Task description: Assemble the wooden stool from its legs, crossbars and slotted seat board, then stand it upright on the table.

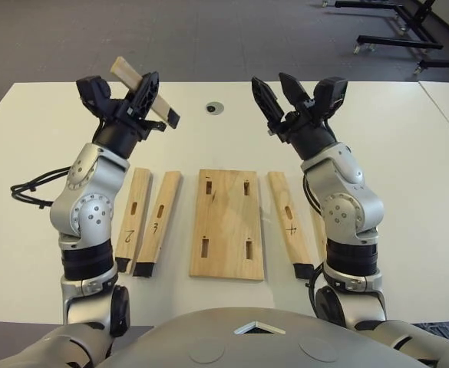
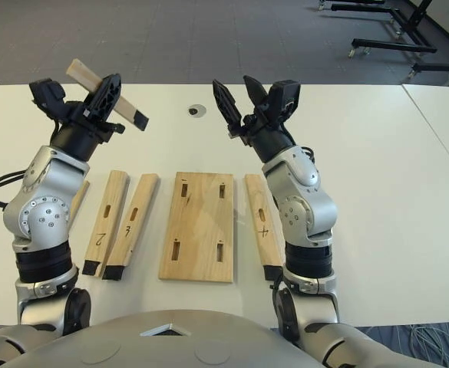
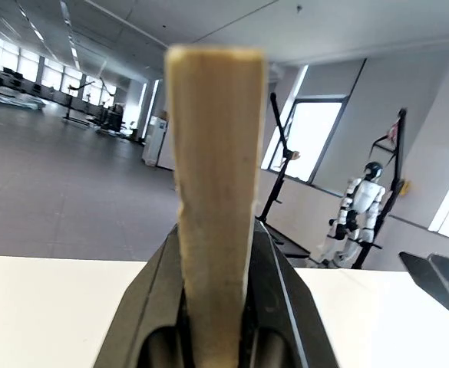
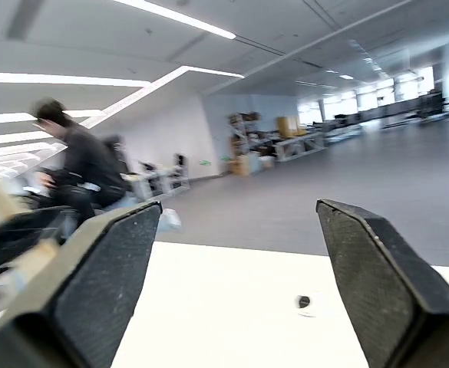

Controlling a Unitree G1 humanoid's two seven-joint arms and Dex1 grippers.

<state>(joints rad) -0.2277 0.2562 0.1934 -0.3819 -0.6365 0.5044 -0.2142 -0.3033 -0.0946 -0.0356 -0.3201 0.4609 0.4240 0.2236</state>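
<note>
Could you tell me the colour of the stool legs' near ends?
Black ends, clearest in left eye view.

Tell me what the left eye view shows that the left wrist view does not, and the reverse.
Left eye view: the slotted seat board flat on the table, numbered legs beside it. Left wrist view: a white humanoid robot in the room behind. Both: the left gripper, shut on a raised leg above the table.
</note>
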